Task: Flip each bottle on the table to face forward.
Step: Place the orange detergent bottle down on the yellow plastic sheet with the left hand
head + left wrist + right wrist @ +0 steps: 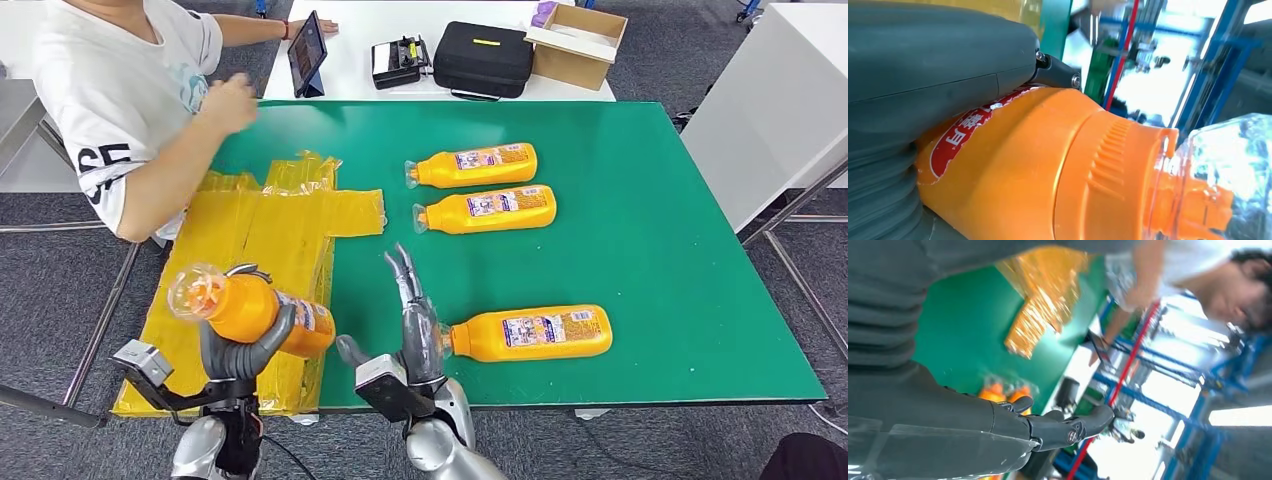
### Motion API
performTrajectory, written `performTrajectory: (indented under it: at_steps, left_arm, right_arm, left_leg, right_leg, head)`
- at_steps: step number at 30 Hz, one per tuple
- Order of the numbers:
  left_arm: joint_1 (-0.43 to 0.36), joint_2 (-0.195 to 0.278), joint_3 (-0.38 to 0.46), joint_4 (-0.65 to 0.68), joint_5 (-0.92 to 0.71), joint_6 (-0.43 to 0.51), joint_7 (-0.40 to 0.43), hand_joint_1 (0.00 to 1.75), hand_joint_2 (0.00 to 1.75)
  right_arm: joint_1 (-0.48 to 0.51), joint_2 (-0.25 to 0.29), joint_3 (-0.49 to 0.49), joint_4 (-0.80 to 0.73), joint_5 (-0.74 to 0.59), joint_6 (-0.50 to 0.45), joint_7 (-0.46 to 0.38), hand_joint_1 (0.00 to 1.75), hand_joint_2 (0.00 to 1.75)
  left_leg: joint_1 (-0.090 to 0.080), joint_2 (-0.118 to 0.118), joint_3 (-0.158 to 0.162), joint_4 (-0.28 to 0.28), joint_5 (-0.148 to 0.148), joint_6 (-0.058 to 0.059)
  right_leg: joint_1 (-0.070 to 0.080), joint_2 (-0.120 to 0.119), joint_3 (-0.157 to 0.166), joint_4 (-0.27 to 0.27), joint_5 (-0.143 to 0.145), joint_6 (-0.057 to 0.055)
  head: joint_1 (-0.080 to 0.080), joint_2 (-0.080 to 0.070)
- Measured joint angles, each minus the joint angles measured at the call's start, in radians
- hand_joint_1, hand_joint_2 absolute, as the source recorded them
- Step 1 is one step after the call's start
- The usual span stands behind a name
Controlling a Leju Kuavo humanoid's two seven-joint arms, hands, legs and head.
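Head view: left robot hand [243, 345] grasps orange bottle [255, 310], lifted at lower left over yellow sheet [280, 220]. Right robot hand [415, 320] released, fingers straight. Step: mid-flip. Next: turn label up, set bottle on green table [650, 250].

Grey carpet floor [690, 60]; white table [350, 60] behind green surface [650, 230]; blue metal framing [1198, 405], bright backlight.

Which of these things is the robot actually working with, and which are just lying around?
Job:
held orange bottle
three orange bottles
left hand
right hand

Lying about:
yellow sheet
tablet
black case
cardboard box
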Motion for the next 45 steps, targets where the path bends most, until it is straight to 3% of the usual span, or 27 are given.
performTrajectory:
  at_steps: [8,12,18,24,28,35,40,45]
  left_arm:
    - [-0.016,-0.001,0.019,-0.011,-0.001,0.034,-0.008,1.75,1.75]
    - [-0.045,-0.007,0.043,-0.006,-0.088,0.213,-0.059,1.75,1.75]
    - [-0.195,0.018,0.047,0.137,-0.648,0.575,-0.116,1.75,1.75]
    - [-0.398,0.094,0.002,0.435,-1.214,0.752,0.023,1.75,1.75]
    - [-0.487,0.152,-0.027,0.605,-1.428,0.763,0.104,1.75,1.75]
    - [-0.551,0.201,-0.057,0.764,-1.494,0.748,0.136,1.75,1.75]
    - [-0.606,0.239,-0.103,0.868,-1.571,0.505,0.189,1.75,1.75]
    - [-0.648,0.267,-0.119,0.933,-1.564,0.420,0.207,1.75,1.75]
  right_arm:
    - [0.024,-0.002,-0.033,-0.079,-0.028,-0.006,-0.016,0.00,0.00]
    - [0.035,-0.002,-0.047,-0.119,-0.104,-0.006,-0.046,0.00,0.00]
    - [0.027,0.001,-0.046,-0.187,-0.174,0.041,-0.061,0.00,0.00]
    - [-0.008,0.007,-0.017,-0.219,-0.207,0.095,-0.058,0.00,0.00]
    - [-0.012,0.007,-0.006,-0.221,-0.214,0.121,-0.057,0.00,0.00]
    - [-0.015,0.005,0.003,-0.221,-0.217,0.134,-0.057,0.00,0.00]
    - [-0.016,0.004,0.009,-0.221,-0.214,0.176,-0.057,0.00,0.00]
    - [-0.017,0.004,0.015,-0.221,-0.207,0.196,-0.052,0.00,0.00]
  left_leg:
    - [0.000,0.000,0.000,0.000,0.000,0.000]
    - [0.000,-0.001,0.000,0.000,0.000,0.000]
    - [0.000,-0.002,0.000,0.000,0.002,-0.001]
    - [0.000,-0.001,0.000,0.000,0.003,-0.002]
    - [0.000,0.000,-0.001,0.000,0.004,-0.002]
    - [0.000,-0.001,-0.002,0.000,0.004,-0.003]
    - [0.000,0.000,-0.002,0.000,0.004,-0.004]
    - [0.000,-0.001,-0.002,0.000,0.005,-0.004]
  right_leg:
    - [0.000,0.000,0.000,0.000,0.000,0.000]
    - [0.000,0.000,0.000,0.000,0.000,0.000]
    - [0.000,0.000,0.000,0.001,0.000,0.000]
    - [0.000,0.000,0.000,0.003,0.003,-0.003]
    - [0.000,0.000,-0.002,0.005,0.002,-0.003]
    - [0.000,0.000,-0.003,0.005,0.002,-0.003]
    - [0.000,0.000,-0.004,0.005,0.002,-0.003]
    - [0.000,0.000,-0.004,0.006,0.002,-0.003]
  head:
    - [0.000,0.000]
    - [0.000,0.000]
    - [0.000,0.000]
    - [0.000,0.000]
    - [0.000,0.000]
    - [0.000,0.000]
    - [0.000,0.000]
    - [0.000,0.000]
